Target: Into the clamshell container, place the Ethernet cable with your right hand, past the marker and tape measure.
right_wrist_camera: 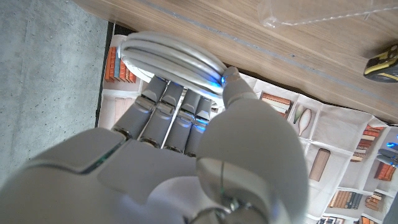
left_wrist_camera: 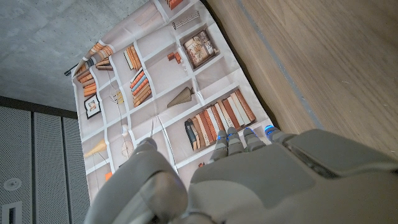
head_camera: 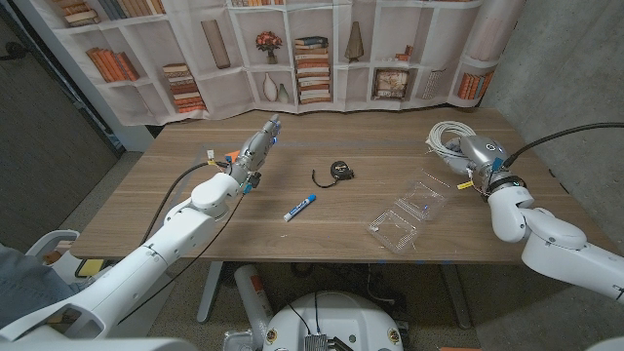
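The Ethernet cable (head_camera: 446,136), a white coil, is held up above the table's far right. My right hand (head_camera: 478,156) is at its near side. In the right wrist view the fingers (right_wrist_camera: 163,106) pass on one side of the Ethernet cable (right_wrist_camera: 171,55) and the thumb presses on the other, so the hand grips it. The clear clamshell container (head_camera: 409,214) lies open nearer the front edge, left of that hand. A black tape measure (head_camera: 338,171) sits at the table's middle and a blue-and-white marker (head_camera: 299,207) lies in front of it. My left hand (head_camera: 257,148) hovers at the left, fingers extended, holding nothing.
A bookshelf-print backdrop (head_camera: 312,49) hangs behind the table. The right wrist view also catches the tape measure (right_wrist_camera: 382,62) and an edge of the clamshell container (right_wrist_camera: 311,12). Bare wood (head_camera: 380,136) lies between the tape measure and the cable.
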Available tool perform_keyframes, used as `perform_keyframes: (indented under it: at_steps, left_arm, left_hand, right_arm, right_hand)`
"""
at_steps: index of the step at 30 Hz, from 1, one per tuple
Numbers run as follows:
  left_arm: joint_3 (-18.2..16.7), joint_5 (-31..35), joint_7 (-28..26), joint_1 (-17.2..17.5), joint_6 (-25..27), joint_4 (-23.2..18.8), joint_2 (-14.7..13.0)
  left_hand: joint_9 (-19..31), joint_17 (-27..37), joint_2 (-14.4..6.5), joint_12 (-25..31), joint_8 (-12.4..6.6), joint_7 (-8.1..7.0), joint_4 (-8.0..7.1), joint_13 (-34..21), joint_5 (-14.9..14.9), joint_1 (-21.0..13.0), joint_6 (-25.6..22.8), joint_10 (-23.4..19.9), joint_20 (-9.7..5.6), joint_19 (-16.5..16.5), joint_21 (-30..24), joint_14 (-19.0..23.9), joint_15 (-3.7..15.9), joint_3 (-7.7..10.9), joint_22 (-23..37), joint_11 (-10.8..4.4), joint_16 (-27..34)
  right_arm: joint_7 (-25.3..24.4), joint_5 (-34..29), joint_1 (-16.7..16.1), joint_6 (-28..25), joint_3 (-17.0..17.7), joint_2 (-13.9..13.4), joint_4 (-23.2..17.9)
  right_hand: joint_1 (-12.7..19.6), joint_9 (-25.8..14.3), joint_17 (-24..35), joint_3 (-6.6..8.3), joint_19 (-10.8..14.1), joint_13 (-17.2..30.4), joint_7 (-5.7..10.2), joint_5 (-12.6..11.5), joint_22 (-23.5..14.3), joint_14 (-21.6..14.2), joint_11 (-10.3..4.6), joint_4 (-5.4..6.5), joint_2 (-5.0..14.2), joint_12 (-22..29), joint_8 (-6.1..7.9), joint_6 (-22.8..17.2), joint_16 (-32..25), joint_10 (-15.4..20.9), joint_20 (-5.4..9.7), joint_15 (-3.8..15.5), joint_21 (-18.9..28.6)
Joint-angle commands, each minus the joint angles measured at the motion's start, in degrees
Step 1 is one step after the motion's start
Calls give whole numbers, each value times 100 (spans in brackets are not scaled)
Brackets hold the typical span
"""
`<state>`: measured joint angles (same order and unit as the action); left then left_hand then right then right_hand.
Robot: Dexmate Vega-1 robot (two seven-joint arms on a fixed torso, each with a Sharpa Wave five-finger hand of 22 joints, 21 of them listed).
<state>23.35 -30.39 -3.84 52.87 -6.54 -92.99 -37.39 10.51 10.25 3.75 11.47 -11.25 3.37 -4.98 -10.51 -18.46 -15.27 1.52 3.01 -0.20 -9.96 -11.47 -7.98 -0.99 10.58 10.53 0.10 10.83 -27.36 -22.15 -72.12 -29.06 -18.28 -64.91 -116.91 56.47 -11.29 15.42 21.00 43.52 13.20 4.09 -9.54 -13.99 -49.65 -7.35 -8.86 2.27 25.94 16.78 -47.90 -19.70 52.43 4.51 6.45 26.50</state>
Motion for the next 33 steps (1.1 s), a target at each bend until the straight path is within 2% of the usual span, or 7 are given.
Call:
perform_keyframes:
  at_steps: [1, 22, 33]
  left_arm:
    - [-19, 40, -143, 54, 101, -193, -26]
    - [-78, 91, -277, 120, 311, -470, -158]
    - [-108, 97, -280, 134, 310, -495, -191]
  left_hand:
    - [18, 23, -39, 26, -13, 16, -21, -32, -52, -36, -7, -6, 50, -287, -24, 6, -15, -19, 9, 1, -5]
    - [19, 23, -49, 24, -15, 18, -20, -32, -51, -45, -16, -4, 46, -286, -25, 7, -17, -36, 9, 7, -5]
    - [19, 23, -54, 23, -11, 12, -20, -32, -50, -50, -9, -2, 49, -287, -24, 7, -13, -47, 9, 10, -4]
  right_arm:
    - [-214, -40, -627, 171, 391, -214, -228]
    - [-289, -364, -1027, 828, 660, -271, -203]
    - [-140, -631, -1295, 896, 818, -361, -358]
  right_hand:
    - [575, -35, 19, -9, -21, 16, 559, -33, -26, -34, -264, 1, 509, -5, 5, -594, 15, 291, 732, 726, 45]
    - [613, -38, 32, -49, -35, 25, 574, -33, -39, -48, -250, 3, 510, -11, -12, -619, 23, 307, 733, 731, 84]
    - [627, -40, 37, -67, -41, 35, 584, -35, -45, -57, -262, 7, 513, -12, -16, -637, 25, 312, 732, 730, 102]
